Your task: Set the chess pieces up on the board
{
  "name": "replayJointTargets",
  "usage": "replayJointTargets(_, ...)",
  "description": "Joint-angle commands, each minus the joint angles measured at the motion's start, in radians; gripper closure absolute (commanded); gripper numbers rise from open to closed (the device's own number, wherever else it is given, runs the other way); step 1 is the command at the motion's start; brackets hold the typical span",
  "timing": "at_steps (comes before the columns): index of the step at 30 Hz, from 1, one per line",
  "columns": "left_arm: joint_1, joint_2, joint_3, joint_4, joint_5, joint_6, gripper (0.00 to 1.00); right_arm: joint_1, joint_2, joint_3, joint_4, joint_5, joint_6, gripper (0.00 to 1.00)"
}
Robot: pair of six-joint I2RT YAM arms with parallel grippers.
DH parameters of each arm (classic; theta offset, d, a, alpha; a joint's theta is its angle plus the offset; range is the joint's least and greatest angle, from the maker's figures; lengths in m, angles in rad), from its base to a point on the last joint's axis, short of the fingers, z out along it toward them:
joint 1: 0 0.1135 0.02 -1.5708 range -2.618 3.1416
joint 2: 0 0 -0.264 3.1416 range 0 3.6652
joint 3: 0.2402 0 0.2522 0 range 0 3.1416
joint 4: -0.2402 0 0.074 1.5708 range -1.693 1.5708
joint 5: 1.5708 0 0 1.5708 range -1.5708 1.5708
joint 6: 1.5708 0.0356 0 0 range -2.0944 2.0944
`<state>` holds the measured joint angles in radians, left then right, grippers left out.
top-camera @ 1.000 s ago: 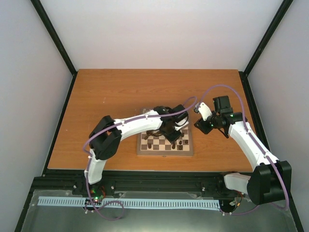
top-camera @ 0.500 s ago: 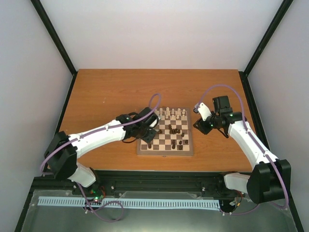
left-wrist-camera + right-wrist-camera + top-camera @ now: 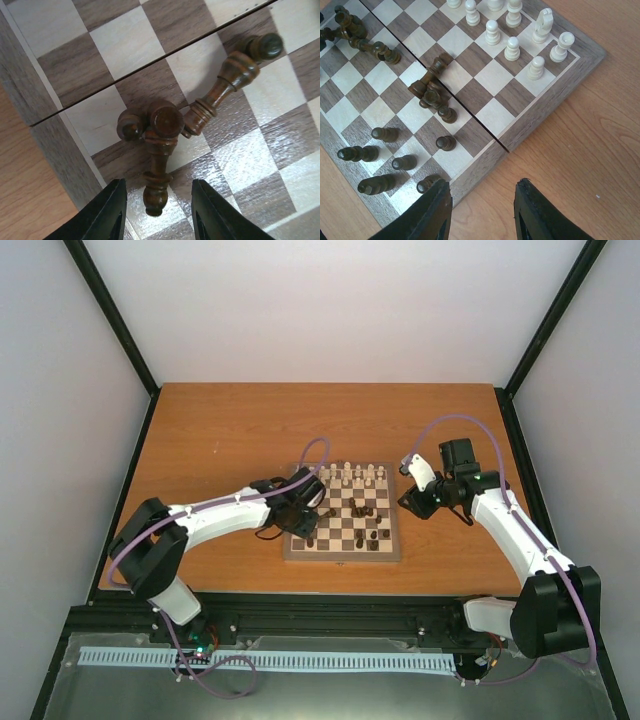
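Observation:
The board [image 3: 340, 555] lies at the table's middle. Cream-white pieces [image 3: 355, 476] stand along its far edge and show upright in the right wrist view [image 3: 510, 47]. Dark brown pieces [image 3: 367, 530] are scattered on the near half, some toppled [image 3: 432, 92], some upright [image 3: 445, 143]. My left gripper [image 3: 305, 512] is open over the board's left edge. In the left wrist view its jaws [image 3: 156, 216] straddle the tip of a lying dark piece [image 3: 160, 172] in a small toppled cluster [image 3: 220, 92]. My right gripper [image 3: 410, 502] is open and empty [image 3: 482, 212] over bare table beside the board's right edge [image 3: 520, 125].
The orange-brown table [image 3: 220, 440] surrounds the board, with black frame posts at its sides and white walls behind. The left arm's purple cable [image 3: 310, 455] loops above the board's left corner. The board has a centre seam [image 3: 150, 60].
My left arm has swung from over the board's middle to its left edge and over the toppled dark pieces. The right arm has barely moved.

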<state>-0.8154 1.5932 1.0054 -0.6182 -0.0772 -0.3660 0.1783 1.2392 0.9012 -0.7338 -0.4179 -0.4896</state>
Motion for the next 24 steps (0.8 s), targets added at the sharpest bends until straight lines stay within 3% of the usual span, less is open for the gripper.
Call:
replayJointTargets(1,0.004,0.025,0.041,0.030,-0.015,-0.026,0.60,-0.005,0.006,0.002,-0.011,-0.017,-0.009,0.65)
replayJointTargets(8,0.004,0.074,0.043,0.029,-0.006,-0.015,0.63,-0.005,0.008,-0.001,-0.011,-0.014,-0.005,0.63)
replayJointTargets(20,0.005,0.038,0.078,-0.041,-0.019,0.004,0.88,-0.005,0.019,0.005,-0.015,-0.032,-0.006,0.63)
replayJointTargets(24,0.004,0.012,0.130,-0.102,-0.028,0.034,0.90,-0.005,0.026,0.015,-0.025,-0.054,-0.010,0.63)
